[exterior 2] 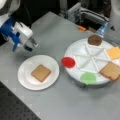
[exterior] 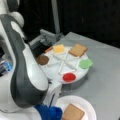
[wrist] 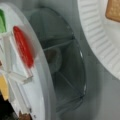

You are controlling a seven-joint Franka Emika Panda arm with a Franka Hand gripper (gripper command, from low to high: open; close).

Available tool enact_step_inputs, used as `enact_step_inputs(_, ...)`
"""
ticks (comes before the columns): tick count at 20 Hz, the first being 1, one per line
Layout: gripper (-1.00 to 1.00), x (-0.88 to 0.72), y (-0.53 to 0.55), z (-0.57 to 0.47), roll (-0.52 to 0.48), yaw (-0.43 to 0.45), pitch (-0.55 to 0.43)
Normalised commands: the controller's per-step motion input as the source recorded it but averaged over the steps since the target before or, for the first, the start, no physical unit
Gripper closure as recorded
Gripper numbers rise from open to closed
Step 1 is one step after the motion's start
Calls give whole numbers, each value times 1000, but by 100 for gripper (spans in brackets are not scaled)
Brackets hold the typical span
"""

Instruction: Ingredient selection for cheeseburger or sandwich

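Observation:
One tan bread square (exterior 2: 40, 72) lies flat on the white paper plate (exterior 2: 25, 80); it also shows in a front view (exterior: 73, 113). My gripper (exterior 2: 31, 47) hovers above the plate's upper-left rim, open and holding nothing. The other ingredients rest in the white divided tray (exterior 2: 75, 72): a dark round patty (exterior 2: 94, 39), a yellow cheese square (exterior 2: 114, 52) and a second bread square (exterior 2: 111, 70). In the wrist view, the tray (wrist: 41, 75) fills the left and the plate (wrist: 97, 37) with bread (wrist: 113, 10) the right; no fingers show there.
A red disc (exterior 2: 68, 62) and a green leaf-like piece (exterior 2: 88, 78) sit in the tray's near compartments. My arm's grey and white body (exterior: 22, 75) fills a front view's left. Metal fixtures (exterior 2: 82, 13) stand behind the tray. The table's front edge (exterior 2: 15, 105) drops to dark floor.

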Motion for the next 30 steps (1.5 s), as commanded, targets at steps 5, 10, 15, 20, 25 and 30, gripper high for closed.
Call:
enact_step_inputs(5, -100, -615, 688, 289, -710, -323, -63)
enact_step_inputs(10, -100, -689, 641, 220, -695, -305, -104)
enact_step_inputs(15, -100, -734, 515, 41, -605, -284, -110)
enact_step_inputs(20, -100, -695, 412, -52, -473, -159, -152)
enact_step_inputs(25, -100, -665, 405, -68, -435, -34, -150)
enact_step_inputs(30, -100, -476, 471, -82, -402, -26, -130)
